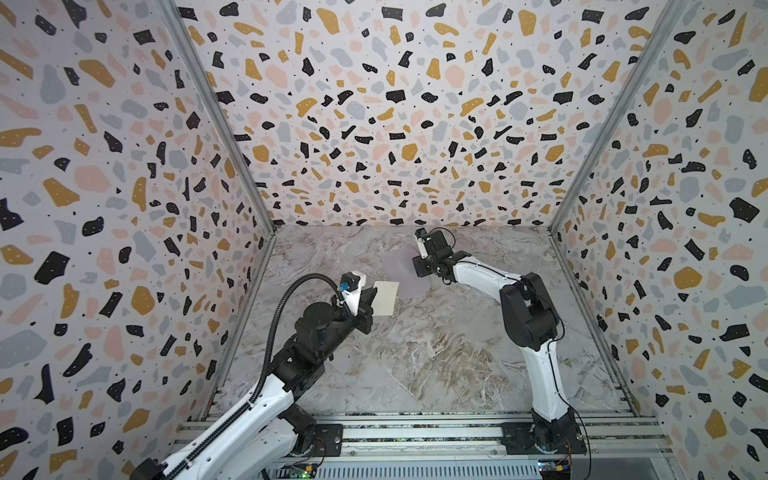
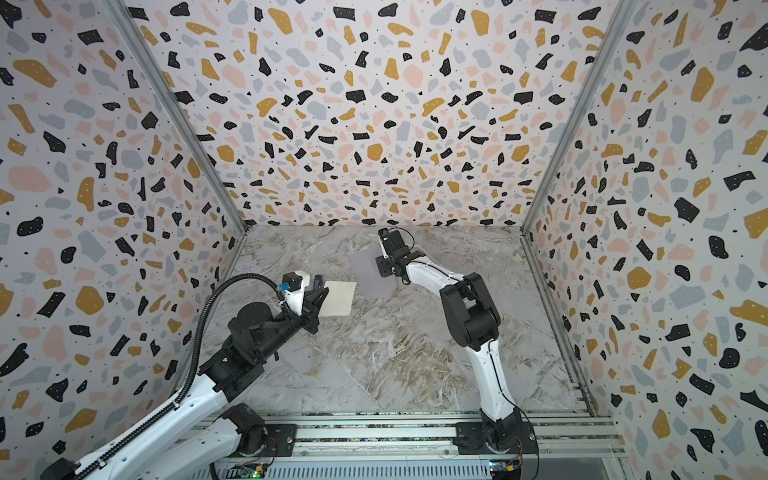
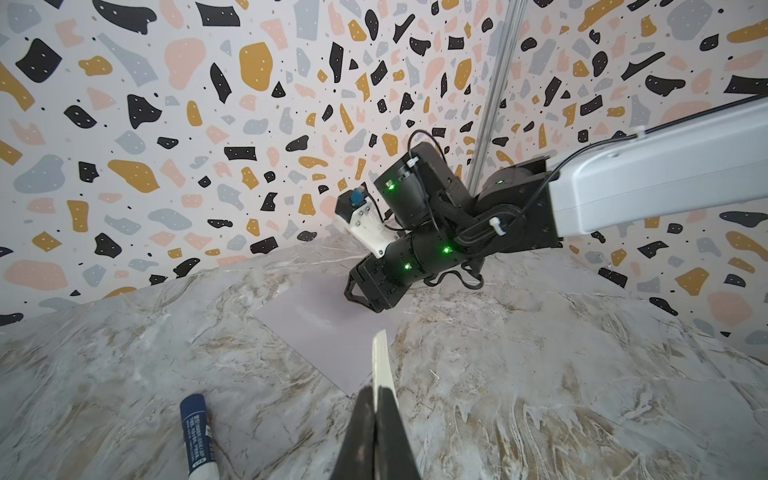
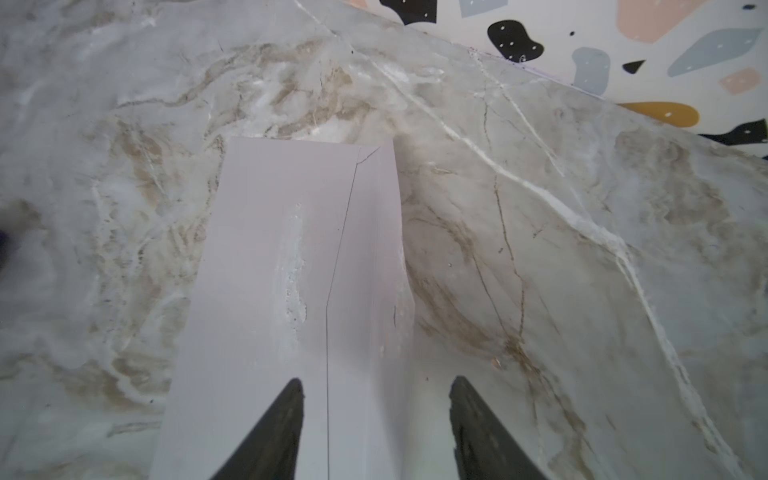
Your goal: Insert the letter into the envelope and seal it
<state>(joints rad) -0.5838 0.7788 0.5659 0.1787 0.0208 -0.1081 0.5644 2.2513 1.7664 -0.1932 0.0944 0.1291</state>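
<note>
My left gripper (image 3: 376, 390) is shut on the letter (image 3: 381, 357), a cream sheet that shows edge-on in the left wrist view. In both top views the letter (image 1: 385, 297) (image 2: 340, 299) hangs out from the left gripper (image 1: 371, 298) (image 2: 322, 297) well above the table. The lavender-grey envelope (image 1: 398, 269) (image 2: 368, 274) (image 3: 316, 332) lies flat beyond it. My right gripper (image 4: 376, 384) (image 1: 420, 272) (image 2: 384, 268) (image 3: 353, 293) stands open at the envelope's (image 4: 282, 270) right end. One finger is over the paper and the other is over the marble beside its slightly raised long edge.
A blue glue stick (image 3: 198, 440) (image 2: 318, 282) lies on the marble table (image 1: 436, 353) to the left of the letter. Terrazzo-patterned walls (image 1: 374, 124) close in the back and both sides. The arm bases sit on a metal rail (image 1: 415, 432) at the front.
</note>
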